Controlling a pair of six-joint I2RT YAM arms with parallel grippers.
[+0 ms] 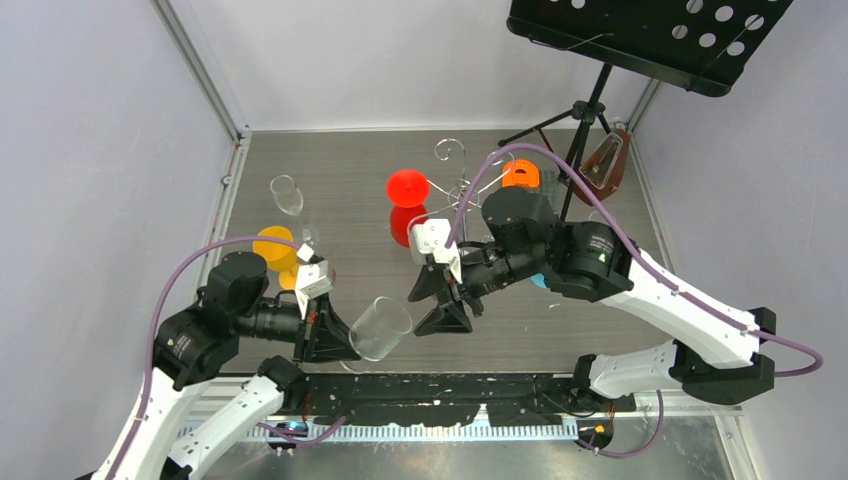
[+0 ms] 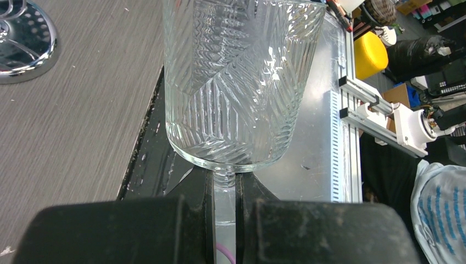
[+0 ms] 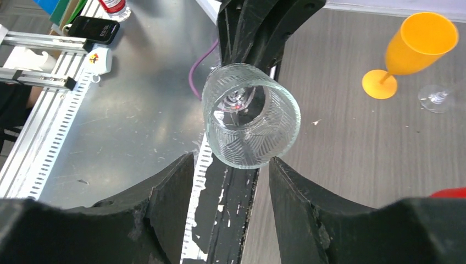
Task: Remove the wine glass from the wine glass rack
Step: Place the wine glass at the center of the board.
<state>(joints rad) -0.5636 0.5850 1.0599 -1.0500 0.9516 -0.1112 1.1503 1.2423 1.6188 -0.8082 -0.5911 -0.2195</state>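
Observation:
A clear cut-pattern wine glass is off the rack, lying near-horizontal over the table's near edge. My left gripper is shut on its stem, just below the bowl. My right gripper is open and empty, its jaws pointing at the bowl's rim and a little short of it. The chrome wine glass rack stands at the back centre, partly hidden by my right arm; its mirrored base shows in the left wrist view.
A red glass hangs on the rack and an orange object is behind it. A yellow-orange plastic glass and a clear flute stand at the left. A black music stand and a brown metronome are at the back right.

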